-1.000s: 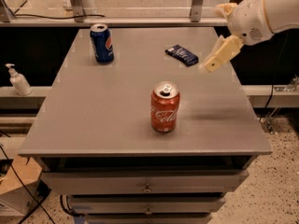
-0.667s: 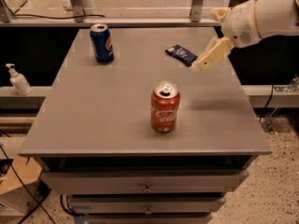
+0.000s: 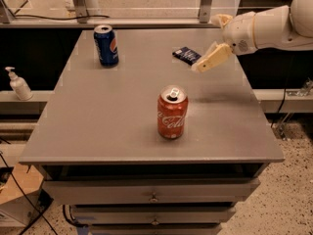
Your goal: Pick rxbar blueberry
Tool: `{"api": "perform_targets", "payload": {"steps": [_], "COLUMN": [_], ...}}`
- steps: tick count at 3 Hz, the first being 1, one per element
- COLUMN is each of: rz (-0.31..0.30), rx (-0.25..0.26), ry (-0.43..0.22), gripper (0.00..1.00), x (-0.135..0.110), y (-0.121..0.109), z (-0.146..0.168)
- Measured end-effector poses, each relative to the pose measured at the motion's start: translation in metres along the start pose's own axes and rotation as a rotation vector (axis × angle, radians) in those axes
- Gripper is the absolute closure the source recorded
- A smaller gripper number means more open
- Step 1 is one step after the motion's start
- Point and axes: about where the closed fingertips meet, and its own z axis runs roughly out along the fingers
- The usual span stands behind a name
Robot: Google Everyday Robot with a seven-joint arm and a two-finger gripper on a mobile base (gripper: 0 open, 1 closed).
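Observation:
The rxbar blueberry (image 3: 186, 54) is a small flat dark navy bar lying on the far right part of the grey table (image 3: 122, 106). My gripper (image 3: 204, 44) comes in from the right on a white arm and hangs above the table just right of the bar. It is open and empty. Its lower tan finger (image 3: 212, 58) points down and left, with its tip close to the bar's right end. The other finger (image 3: 220, 19) shows higher up, near the table's back edge.
A red Coca-Cola can (image 3: 172, 112) stands upright mid-table, in front of the bar. A blue Pepsi can (image 3: 106, 45) stands at the back left. A metal rail (image 3: 146, 21) runs behind the table. A pump bottle (image 3: 18, 83) sits on a ledge at the left. Drawers lie below.
The gripper and arm have moved left, toward the bar, so the lower finger now ends right beside it. The bar and both cans have not moved.

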Motion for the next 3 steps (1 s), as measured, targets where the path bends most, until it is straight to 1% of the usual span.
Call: {"api": "perform_targets", "payload": {"steps": [1, 2, 3], "rz": [0.007, 0.008, 0.055], "rx": [0.009, 0.01, 0.057], "ry": [-0.056, -0.056, -0.082], "gripper": [0.0, 0.0, 0.0], "x": [0.011, 0.011, 0.02], "y": [-0.012, -0.012, -0.022], "z": [0.013, 0.014, 0.023]}}
